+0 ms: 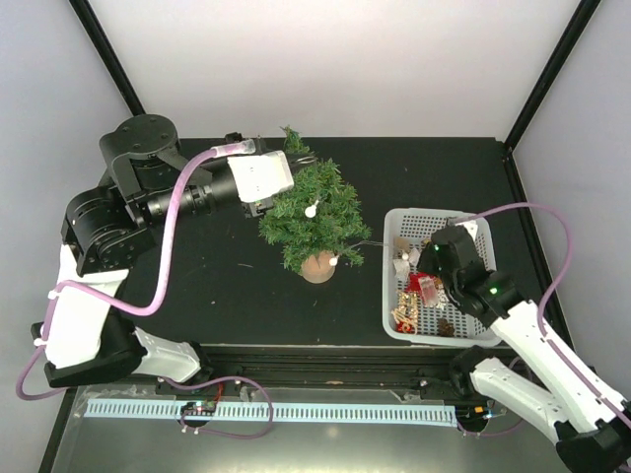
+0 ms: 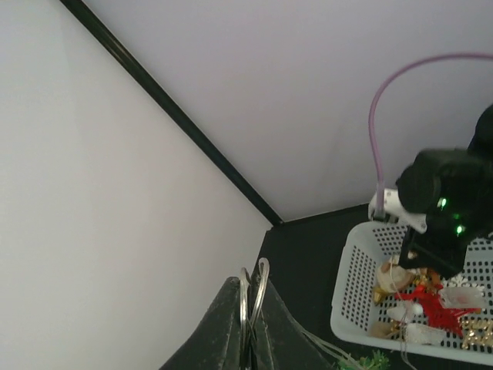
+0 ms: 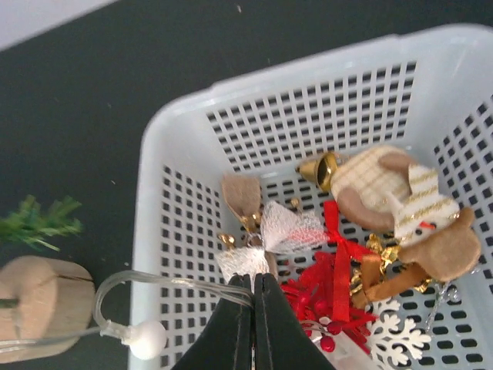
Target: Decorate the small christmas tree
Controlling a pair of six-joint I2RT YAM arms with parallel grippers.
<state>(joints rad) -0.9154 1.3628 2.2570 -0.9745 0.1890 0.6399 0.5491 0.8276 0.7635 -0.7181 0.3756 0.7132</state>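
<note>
The small christmas tree (image 1: 315, 212) stands mid-table on its wood disc base (image 1: 318, 266), with white bulbs of a clear light string (image 1: 311, 209) among its branches. My left gripper (image 1: 272, 202) is at the tree's upper left, shut on loops of the string's wire (image 2: 251, 297). Above the white basket (image 1: 390, 296), my right gripper (image 3: 253, 284) is shut on another stretch of the same clear wire (image 3: 154, 279), with a white bulb (image 3: 146, 339) hanging beside it. A white mesh bow (image 3: 289, 230) lies well below its fingertips.
The basket holds a gold bell (image 3: 320, 169), beige fabric ornaments (image 3: 377, 189), red bows and berries (image 3: 331, 285) and a white snowflake (image 3: 397, 339). The tree's base (image 3: 42, 304) stands just left of the basket. Black frame posts rise at the table's back corners.
</note>
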